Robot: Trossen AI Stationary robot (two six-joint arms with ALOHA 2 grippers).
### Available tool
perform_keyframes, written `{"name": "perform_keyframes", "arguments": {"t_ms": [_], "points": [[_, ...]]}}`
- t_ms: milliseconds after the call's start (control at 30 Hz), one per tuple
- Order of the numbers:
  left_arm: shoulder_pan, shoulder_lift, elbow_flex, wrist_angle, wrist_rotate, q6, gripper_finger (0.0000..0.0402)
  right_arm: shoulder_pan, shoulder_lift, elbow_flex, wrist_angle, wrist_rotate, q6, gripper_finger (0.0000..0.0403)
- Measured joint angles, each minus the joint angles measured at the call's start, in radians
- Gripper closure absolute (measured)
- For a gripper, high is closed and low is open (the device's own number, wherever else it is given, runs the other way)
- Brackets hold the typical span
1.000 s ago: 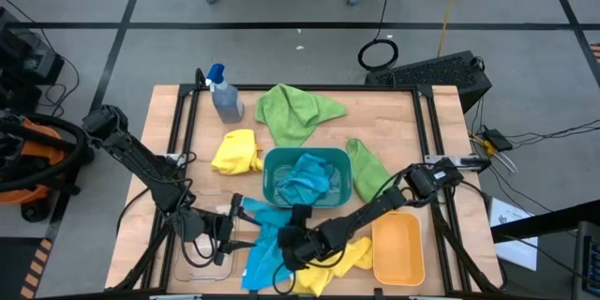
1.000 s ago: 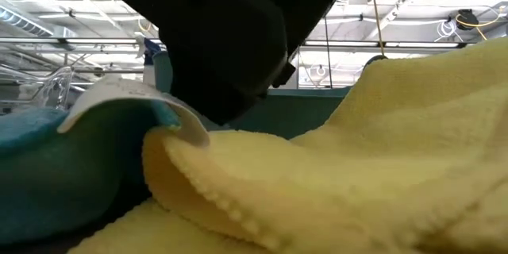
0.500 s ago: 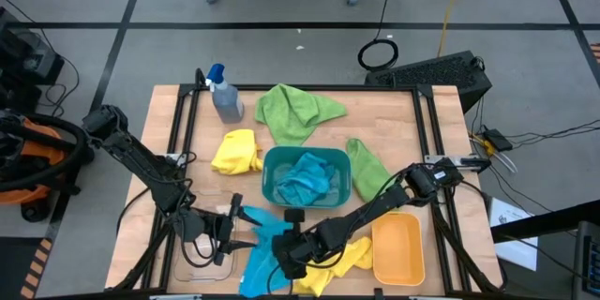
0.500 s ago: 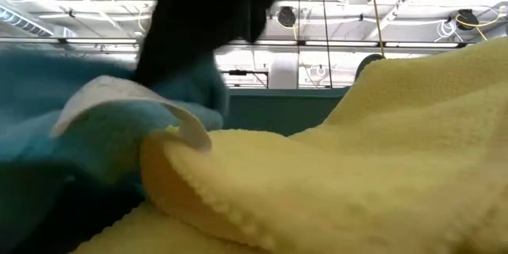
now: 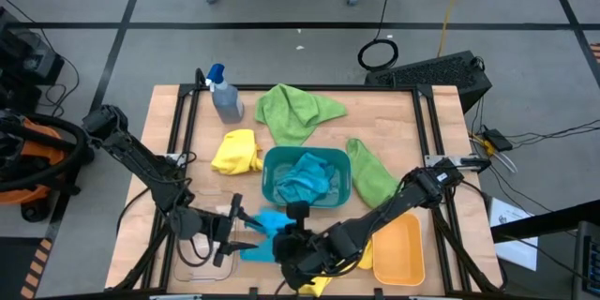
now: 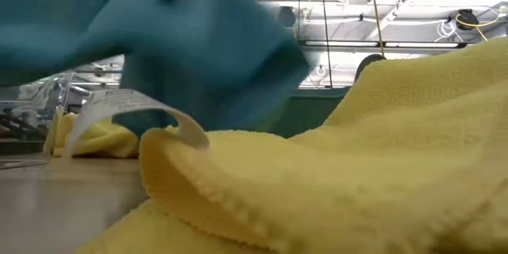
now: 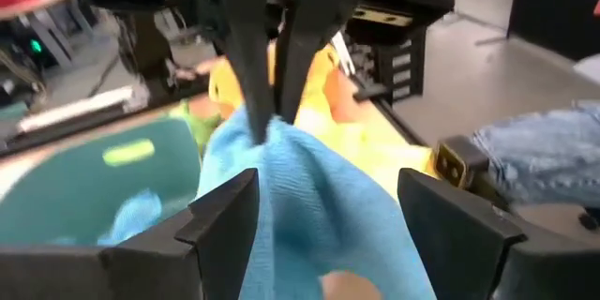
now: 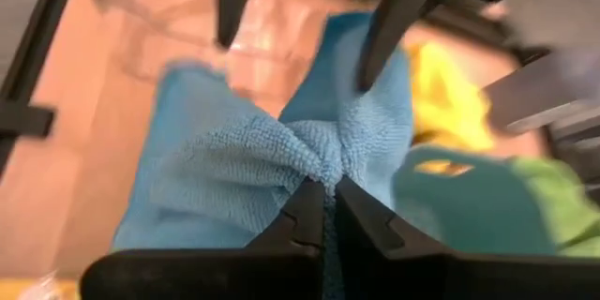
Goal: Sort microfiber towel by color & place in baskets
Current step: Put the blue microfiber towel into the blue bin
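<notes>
My right gripper (image 8: 323, 208) is shut on a bright blue towel (image 5: 262, 230) lifted near the table's front edge. The towel hangs between the open fingers of my left gripper (image 7: 328, 225), which stands level just left of it. A yellow towel (image 6: 333, 175) with a white label lies on the table under my right arm. The teal basket (image 5: 345, 192) at mid-table holds another blue towel (image 5: 305, 180). The orange basket (image 5: 398, 248) stands at the front right, the clear basket (image 5: 199, 261) at the front left. Another yellow towel (image 5: 236, 150) and two green towels (image 5: 295, 111) (image 5: 370, 173) lie spread on the wood. My right gripper pinches a bunched-up gather near the middle of the blue towel (image 8: 323, 171) between its two fingers, several layers together. The fingers (image 7: 272, 75) come slanting down from above. The towel hangs slack below and around them, clear of the table in the low view.
A grey spray bottle with a blue top (image 5: 223, 94) stands at the far left. Black rails (image 5: 178, 131) run along the table's left and right sides.
My right gripper has shut on the blue towel and risen, tipping as it went. The towel, which lay flat beside the yellow towel, is now gathered and lifted off the table. The yellow towel has stayed where it was.
</notes>
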Motion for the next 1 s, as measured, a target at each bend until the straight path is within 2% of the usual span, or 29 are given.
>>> {"name": "perform_keyframes", "arguments": {"t_ms": [267,400,633,833,933,1000], "points": [[0.0,0.0,0.0,0.186,-0.037,0.105,0.014,0.026,0.0,0.016,0.076,0.099,-0.103,0.0397],[0.0,0.001,0.0,0.186,-0.073,0.102,0.014,0.033,0.0,0.017,0.078,0.106,-0.095,0.0397],[0.015,0.069,0.0,0.224,-0.074,0.103,0.014,0.054,0.0,0.017,0.149,0.244,-0.181,0.0397],[0.063,0.112,0.0,0.257,-0.03,0.16,0.0141,0.05,0.0,0.017,0.194,0.259,-0.228,0.0397],[0.078,0.112,0.0,0.244,-0.028,0.162,0.0156,0.054,0.0,0.017,0.194,0.257,-0.229,0.0397],[0.08,0.112,0.0,0.235,-0.015,0.178,0.0183,0.058,0.0,0.017,0.196,0.257,-0.234,0.0397]]}}
